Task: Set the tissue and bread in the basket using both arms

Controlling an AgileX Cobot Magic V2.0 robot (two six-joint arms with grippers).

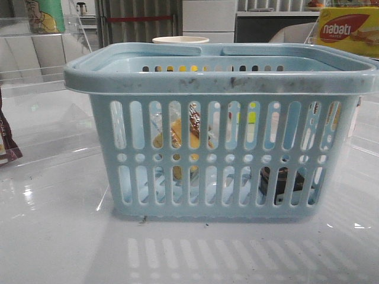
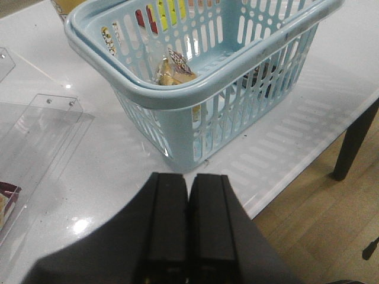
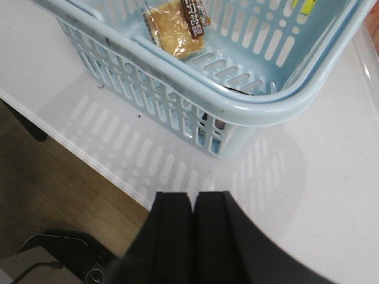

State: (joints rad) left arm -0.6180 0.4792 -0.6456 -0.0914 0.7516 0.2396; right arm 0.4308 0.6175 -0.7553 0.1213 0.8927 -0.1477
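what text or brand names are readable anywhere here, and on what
"nabati": in white on the red oval of the yellow cardboard box at the far right of the front view.
Dark printed label on the bagged yellow-brown bread inside the light-blue slotted plastic basket: too small and blurred to read.
Nothing else is legible.

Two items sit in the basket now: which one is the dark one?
The tissue, a low black pack at the basket's right end. The bread, toward the left, is yellow-brown in clear plastic.
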